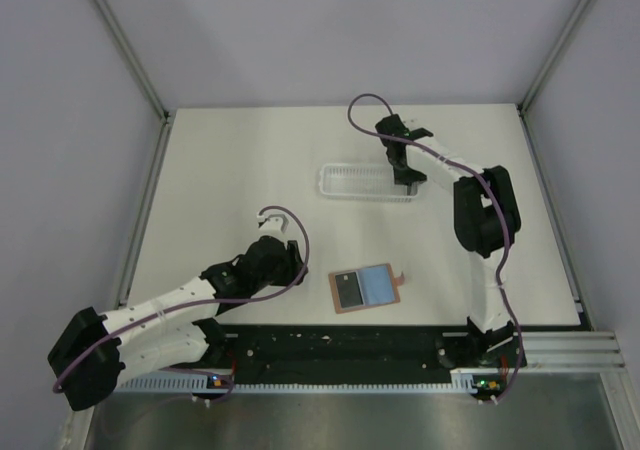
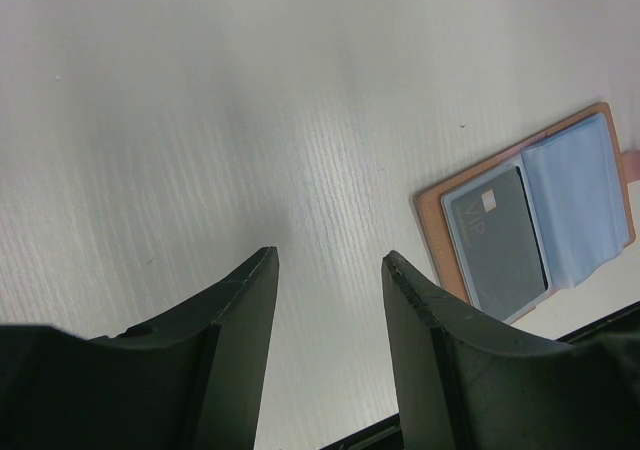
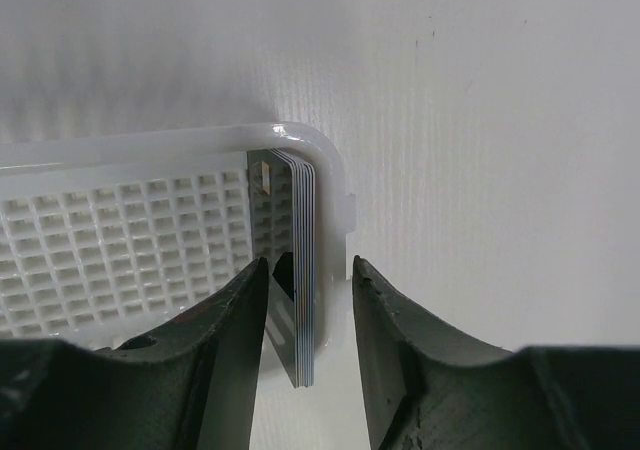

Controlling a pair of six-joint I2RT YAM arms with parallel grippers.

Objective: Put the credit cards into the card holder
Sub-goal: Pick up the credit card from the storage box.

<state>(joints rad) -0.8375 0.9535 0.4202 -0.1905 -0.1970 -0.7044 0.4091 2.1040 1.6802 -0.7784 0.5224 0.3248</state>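
Right gripper (image 3: 310, 261) jaws straddle the credit cards (image 3: 290, 190), on edge in the tray (image 3: 150, 150) corner, not yet pinching. Thin, stiff, slick, I'd say: squeeze the flat faces. Left gripper (image 2: 329, 254) half-open, empty.

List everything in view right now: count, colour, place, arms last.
table: one, white, under everything
tray: one, white, gridded, far middle of the table
card stack: count unclear, dark with pale edges, on edge in the tray's corner
card holder: one, reddish-brown with blue pockets, open flat near the near edge
black card: one, in a card holder pocket
left gripper: one, black, open over bare table
right gripper: one, black, open astride the card stack
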